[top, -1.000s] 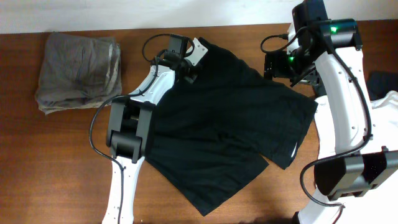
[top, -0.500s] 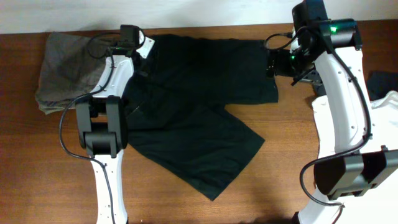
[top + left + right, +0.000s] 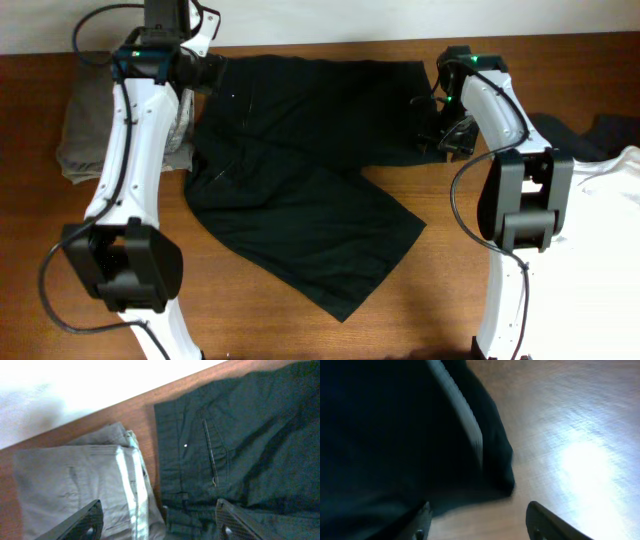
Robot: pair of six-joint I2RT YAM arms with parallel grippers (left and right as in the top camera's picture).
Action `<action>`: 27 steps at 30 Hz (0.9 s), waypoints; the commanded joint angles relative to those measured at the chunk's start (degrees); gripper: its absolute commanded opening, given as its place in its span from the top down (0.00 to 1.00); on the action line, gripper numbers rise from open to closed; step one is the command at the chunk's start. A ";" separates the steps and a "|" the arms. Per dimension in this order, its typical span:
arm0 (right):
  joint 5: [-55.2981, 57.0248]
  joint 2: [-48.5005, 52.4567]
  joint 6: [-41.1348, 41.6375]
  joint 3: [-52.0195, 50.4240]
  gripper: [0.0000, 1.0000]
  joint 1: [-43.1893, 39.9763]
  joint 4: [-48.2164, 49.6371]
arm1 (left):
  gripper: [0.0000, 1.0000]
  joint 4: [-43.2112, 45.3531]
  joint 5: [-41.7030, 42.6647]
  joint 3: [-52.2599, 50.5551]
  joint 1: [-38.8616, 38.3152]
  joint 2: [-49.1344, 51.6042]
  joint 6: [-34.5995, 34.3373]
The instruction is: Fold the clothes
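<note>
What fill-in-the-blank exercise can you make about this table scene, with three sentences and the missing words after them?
1. The shorts spread on the table are ___ in colour.
2. The folded grey-khaki garment lies on the ___ arm's side of the shorts.
3. The left pincer and the right pincer are both ___, gripping nothing.

Missing words: black; left; open
</note>
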 commanded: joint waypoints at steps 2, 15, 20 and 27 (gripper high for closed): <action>-2.62 3.19 1.07 -0.26 0.55 -1.84 2.21 | 0.26 -1.75 -0.37 -0.02 0.04 -3.89 -0.79; -6.78 -4.33 -16.79 -0.22 0.40 -15.02 -0.39 | 0.22 -9.79 -0.42 -0.02 0.02 -10.36 -1.29; -15.58 -17.09 -17.75 -0.22 0.36 -13.57 -0.42 | 0.22 -22.40 3.10 -1.07 0.04 -10.34 -7.74; -17.77 -33.00 -17.73 -0.22 0.27 -7.06 -4.35 | 0.22 -20.70 6.38 -16.37 0.17 -6.56 -10.58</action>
